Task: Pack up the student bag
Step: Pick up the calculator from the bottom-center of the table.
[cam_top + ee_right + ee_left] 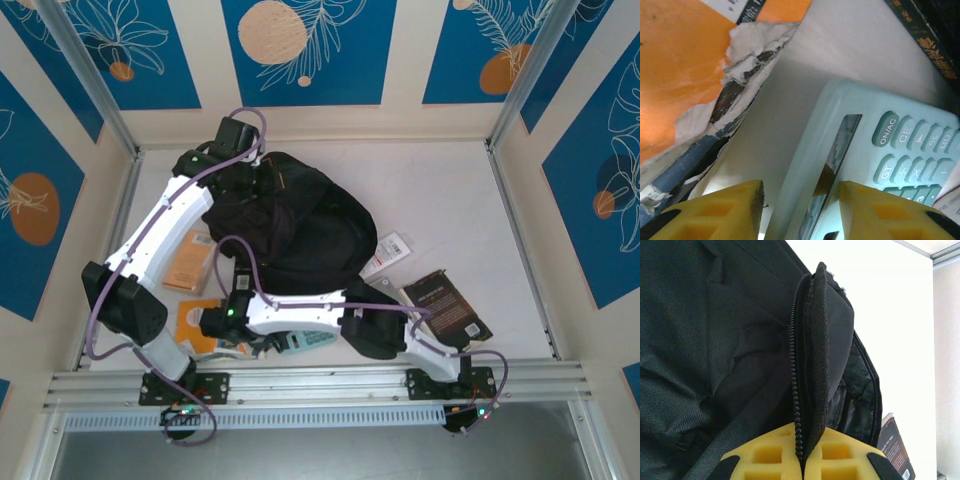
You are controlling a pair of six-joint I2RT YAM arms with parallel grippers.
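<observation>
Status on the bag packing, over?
Left end effector shut on student bag zipper edge. Right end effector open, straddling calculator. Torn orange book beside it.

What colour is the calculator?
The calculator is pale mint green with darker green keys, clearest in the right wrist view.

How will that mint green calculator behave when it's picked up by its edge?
The calculator looks like a rigid plastic slab, so it should stay stiff, not sag. Its smooth casing may slip in the right gripper. Being thin and flat, it probably feels light and won't roll.
</observation>
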